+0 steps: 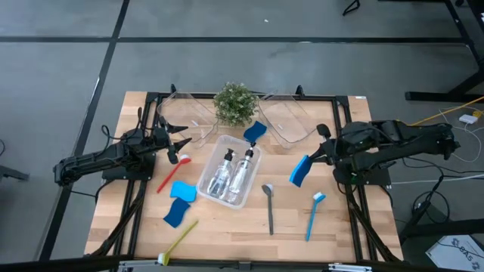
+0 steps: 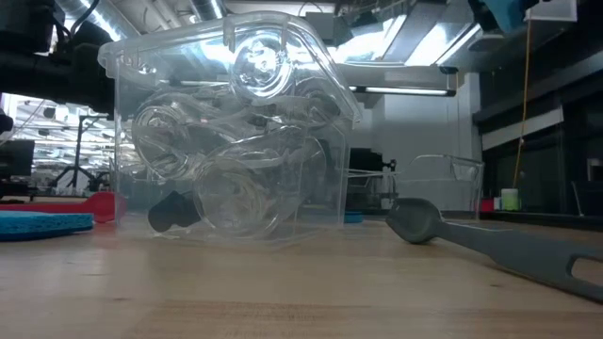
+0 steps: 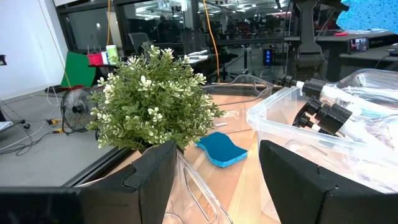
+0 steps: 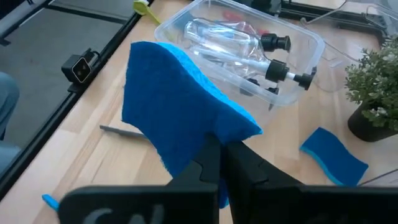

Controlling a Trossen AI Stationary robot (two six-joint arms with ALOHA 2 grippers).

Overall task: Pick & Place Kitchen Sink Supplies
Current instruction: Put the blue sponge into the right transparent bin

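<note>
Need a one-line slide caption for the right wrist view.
Right gripper shut on a blue wavy-edged sponge, held above the wooden table near the clear plastic bin holding two pump bottles.

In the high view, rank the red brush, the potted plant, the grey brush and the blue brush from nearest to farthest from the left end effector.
From the left end effector:
1. Red brush, just beside it on the table's left half.
2. Potted plant, at the table's back middle.
3. Grey brush, front, right of the bin.
4. Blue brush, farthest, front right.
</note>
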